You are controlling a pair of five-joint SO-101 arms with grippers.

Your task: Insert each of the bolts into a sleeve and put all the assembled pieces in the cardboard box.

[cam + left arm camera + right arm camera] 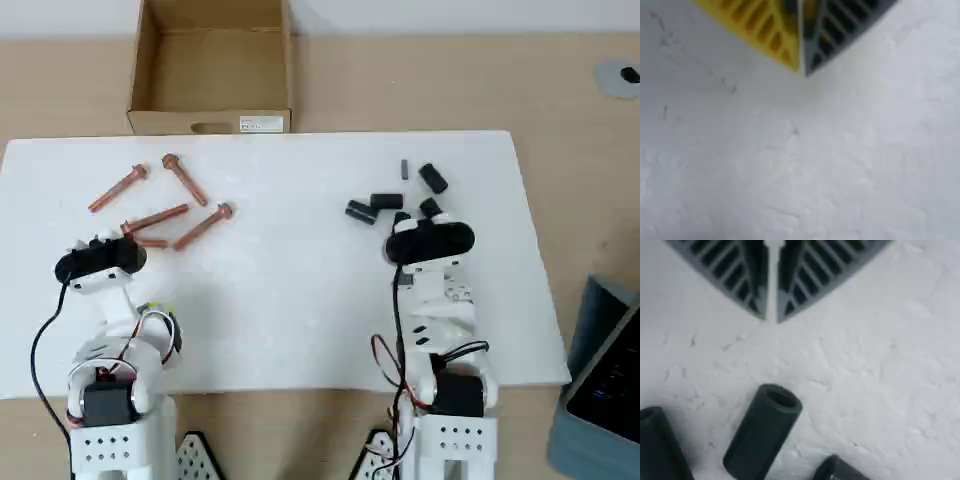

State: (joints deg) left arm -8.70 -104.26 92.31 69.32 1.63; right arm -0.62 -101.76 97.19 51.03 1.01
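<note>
1. Left gripper [801,67]: the yellow finger and the dark finger meet at the tips; nothing is held between them; it hangs over bare white sheet [805,170].
2. Right gripper [771,315]: both dark fingers stand almost together, with only a thin slit between them; nothing is held; it hangs over the sheet just beside the sleeves.
3. Sleeves: one black sleeve [762,440] lies on its side with its open bore visible; a second sleeve [660,450] and a third sleeve [840,472] lie near it at the edges of the right wrist view.
4. High view, sleeves: the black sleeve cluster [386,201] lies loose on the right part of the sheet, next to the right arm [430,242].
5. Bolts: the copper-coloured bolts [155,218] lie scattered on the left part of the sheet, next to the left arm [100,260]; none sits in a sleeve.
6. Cardboard box [210,122]: it stands open on the wooden tabletop [560,100] beyond the sheet's far left edge, well apart from the sleeves.
</note>
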